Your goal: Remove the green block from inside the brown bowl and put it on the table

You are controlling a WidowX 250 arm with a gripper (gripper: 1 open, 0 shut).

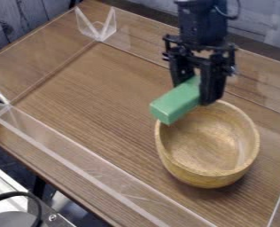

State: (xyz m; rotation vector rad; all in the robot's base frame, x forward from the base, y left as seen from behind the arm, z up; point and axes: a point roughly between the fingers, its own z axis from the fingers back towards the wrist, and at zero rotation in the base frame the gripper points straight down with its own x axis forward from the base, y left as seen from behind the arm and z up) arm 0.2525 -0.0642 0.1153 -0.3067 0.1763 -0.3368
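My gripper points steeply down and is shut on one end of the green block, a bright-green bar. The block hangs tilted in the air, its free end sticking out to the lower left. It hovers just above the far-left rim of the brown bowl, a round tan wooden bowl whose inside shows nothing in it. The bowl rests on the wood-grain table at the right. The dark arm rises from the gripper to the top edge of the view.
Low clear plastic walls border the tabletop along the near and far sides. A folded clear piece stands at the far corner. Bare wood lies to the left of the bowl.
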